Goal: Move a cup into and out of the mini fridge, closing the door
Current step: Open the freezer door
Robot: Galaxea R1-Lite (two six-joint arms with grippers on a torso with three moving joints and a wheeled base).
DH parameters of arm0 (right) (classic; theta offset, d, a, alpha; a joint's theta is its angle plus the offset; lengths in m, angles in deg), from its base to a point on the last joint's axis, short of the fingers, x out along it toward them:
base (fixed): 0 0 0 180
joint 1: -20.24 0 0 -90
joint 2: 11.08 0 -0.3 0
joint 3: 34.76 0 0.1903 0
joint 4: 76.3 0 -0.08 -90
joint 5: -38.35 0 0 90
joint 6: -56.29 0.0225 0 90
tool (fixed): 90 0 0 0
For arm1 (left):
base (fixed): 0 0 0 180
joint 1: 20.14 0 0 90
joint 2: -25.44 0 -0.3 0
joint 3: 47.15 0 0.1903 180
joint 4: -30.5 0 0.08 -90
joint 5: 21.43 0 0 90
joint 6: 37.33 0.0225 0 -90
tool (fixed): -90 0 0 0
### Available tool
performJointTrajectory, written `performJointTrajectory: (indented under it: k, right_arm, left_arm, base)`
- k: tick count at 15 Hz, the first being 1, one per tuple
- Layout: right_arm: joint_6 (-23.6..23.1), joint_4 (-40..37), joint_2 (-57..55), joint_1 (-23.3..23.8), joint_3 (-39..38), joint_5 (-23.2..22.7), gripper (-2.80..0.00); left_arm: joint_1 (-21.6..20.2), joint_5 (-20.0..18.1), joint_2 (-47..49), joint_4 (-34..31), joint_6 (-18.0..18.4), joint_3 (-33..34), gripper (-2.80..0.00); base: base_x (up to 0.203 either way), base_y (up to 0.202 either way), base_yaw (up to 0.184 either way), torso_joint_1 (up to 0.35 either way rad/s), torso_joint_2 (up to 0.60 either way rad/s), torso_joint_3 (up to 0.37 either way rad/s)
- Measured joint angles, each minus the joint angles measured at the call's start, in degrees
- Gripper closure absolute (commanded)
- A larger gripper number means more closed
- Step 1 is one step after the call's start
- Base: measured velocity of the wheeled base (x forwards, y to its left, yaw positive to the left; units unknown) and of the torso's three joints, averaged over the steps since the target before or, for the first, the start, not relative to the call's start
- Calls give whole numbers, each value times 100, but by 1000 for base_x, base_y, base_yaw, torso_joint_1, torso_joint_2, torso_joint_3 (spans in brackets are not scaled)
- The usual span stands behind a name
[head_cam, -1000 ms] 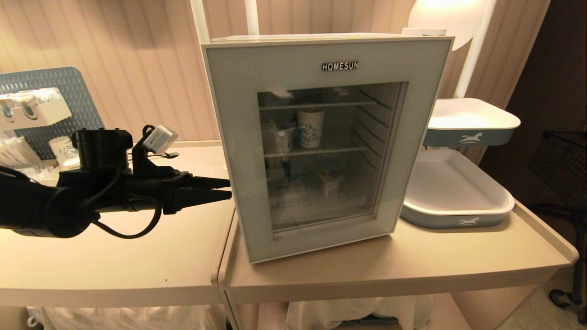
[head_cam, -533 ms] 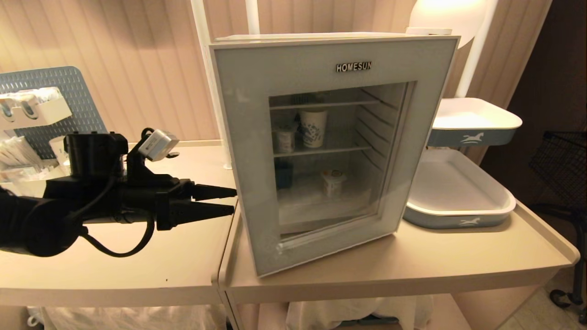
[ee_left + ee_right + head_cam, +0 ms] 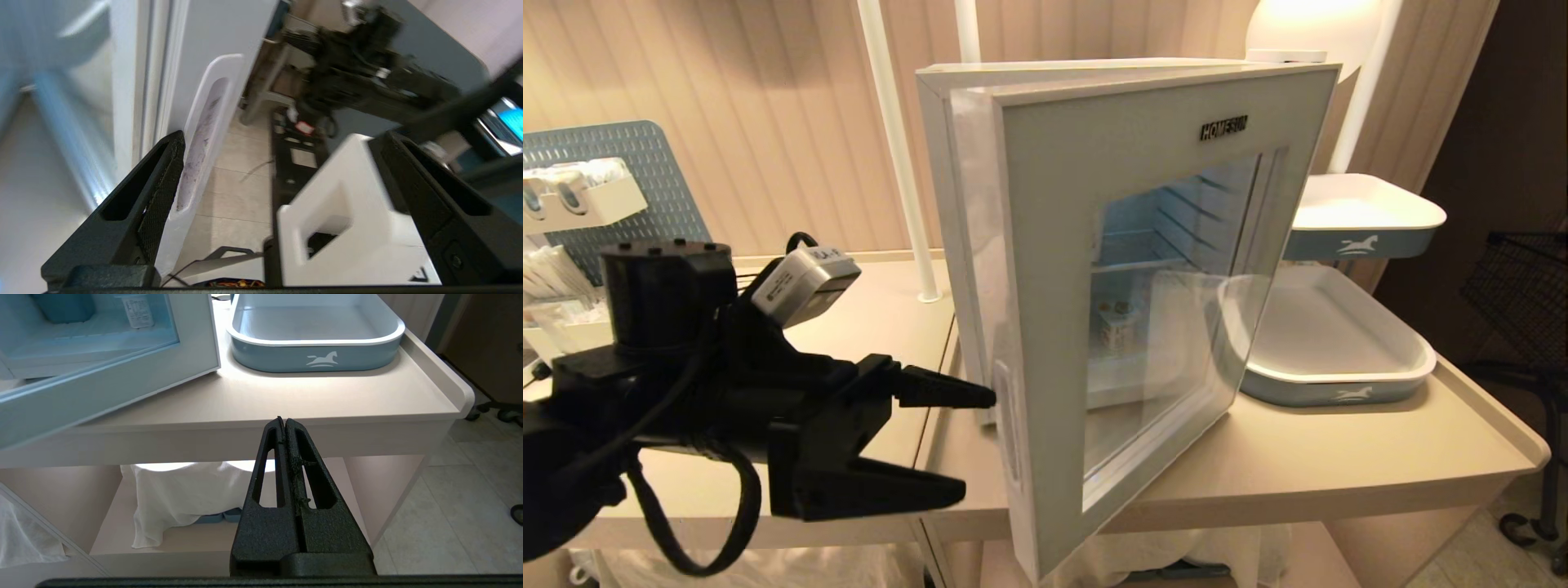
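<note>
We see the mini fridge (image 3: 956, 204) standing on the beige surface (image 3: 1298, 457), and its door (image 3: 1045, 269) hangs partly open, swung out toward us on the hinge at its right side. Through the glass window we make out clear shelves and a small white container (image 3: 1116, 321) on the fridge floor; we cannot pick out a cup with any certainty from this angle.

Our left tool (image 3: 976, 445) sits at the door's free edge with its fingers spread wide, holding nothing. The upper finger (image 3: 947, 390) reaches just behind the edge, beside the recessed handle (image 3: 1005, 425), and the lower finger (image 3: 882, 488) lies in front of the door. In the left wrist view one finger (image 3: 161, 192) rests against the pale moulded handle (image 3: 204, 134); the picture is too blurred there for more.

Our right tool (image 3: 283, 421) hangs low, in front of and below the surface's edge, fingers pressed together and empty.

To the right of the fridge sit a blue-and-white tray (image 3: 1339, 380) and a second tray (image 3: 1364, 224) raised behind it. A blue pegboard (image 3: 629, 175) with white bins stands at far left.
</note>
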Motion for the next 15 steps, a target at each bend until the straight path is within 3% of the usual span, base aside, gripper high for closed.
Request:
performJointTrajectory:
  k: [5,9,12,15]
  right_arm:
    - [0,-5,0,0,0,0,0]
    - [1,-6,0,2,0,0,0]
    - [2,-16,0,0,0,-1,0]
    - [0,-9,0,0,0,-1,0]
  left_arm:
    - [814,24,-977,-297,-5,593,-280]
    - [1216,67,-1794,-1124,20,888,-280]
    - [1296,558,-1763,-1126,131,772,-280]
    - [1437,856,-1140,-1098,522,413,-280]
  base:
    - [0,0,0,0,0,0]
    - [0,0,0,0,0,0]
    - [0,0,0,0,0,0]
    - [0,0,0,0,0,0]
